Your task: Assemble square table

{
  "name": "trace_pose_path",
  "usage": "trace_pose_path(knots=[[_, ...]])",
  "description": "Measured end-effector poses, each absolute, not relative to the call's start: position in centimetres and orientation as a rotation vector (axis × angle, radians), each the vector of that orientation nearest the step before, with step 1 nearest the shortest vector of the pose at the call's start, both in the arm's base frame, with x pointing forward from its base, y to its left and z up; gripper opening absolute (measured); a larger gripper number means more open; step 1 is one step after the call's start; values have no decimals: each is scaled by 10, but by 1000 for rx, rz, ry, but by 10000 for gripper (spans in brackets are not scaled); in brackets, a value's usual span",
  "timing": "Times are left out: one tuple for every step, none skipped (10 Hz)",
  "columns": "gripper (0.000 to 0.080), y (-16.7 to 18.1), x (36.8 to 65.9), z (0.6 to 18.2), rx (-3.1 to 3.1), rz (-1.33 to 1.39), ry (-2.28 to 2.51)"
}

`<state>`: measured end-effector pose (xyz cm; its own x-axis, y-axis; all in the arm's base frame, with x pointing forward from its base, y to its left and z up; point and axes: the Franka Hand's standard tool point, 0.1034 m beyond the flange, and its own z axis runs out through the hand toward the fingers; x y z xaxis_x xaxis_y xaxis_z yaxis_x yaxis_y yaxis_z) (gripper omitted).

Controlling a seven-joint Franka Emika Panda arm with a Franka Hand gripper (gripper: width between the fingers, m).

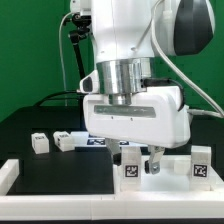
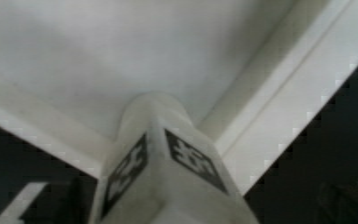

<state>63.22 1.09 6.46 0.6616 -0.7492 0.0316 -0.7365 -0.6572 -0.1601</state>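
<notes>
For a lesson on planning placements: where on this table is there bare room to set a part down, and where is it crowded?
Free: the black table between the loose legs, the white bar and the gripper; also behind those legs. Crowded: under the gripper and to the exterior view's right, where tagged white parts cluster.

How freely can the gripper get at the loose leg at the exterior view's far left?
Probably freely: the gripper is open at a tagged leg. The way to the far-left leg looks open.

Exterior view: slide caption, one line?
Panda fingers down at a tagged leg beside the panel; spare legs behind.
</notes>
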Motion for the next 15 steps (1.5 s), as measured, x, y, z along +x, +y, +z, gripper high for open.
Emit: trace_pose_path(knots=[[648,11,633,65,-2786,-151,1139],[648,12,635,69,-2944,-189,800],[648,15,633,67,-3032,-196,506],[648,15,631,66,-3069,-174,280],[648,15,631,66,-3054,-172,383],[621,14,631,65,-3056,-171,378],[621,15,630,65,-3039,-168,458],[451,15,630,64,-3011,-162,597],[451,9,629,64,-2994,-157,693],[284,8,628,63,-2966,-150,798],[287,8,628,63,-2932,-147,907],[287,7,628,63,-2895,-143,1009],[287,7,628,63,-2874,-141,1065],[287,6,627,63,-2728,-94,1392],[287,9,626,65,-2543,17,1719]])
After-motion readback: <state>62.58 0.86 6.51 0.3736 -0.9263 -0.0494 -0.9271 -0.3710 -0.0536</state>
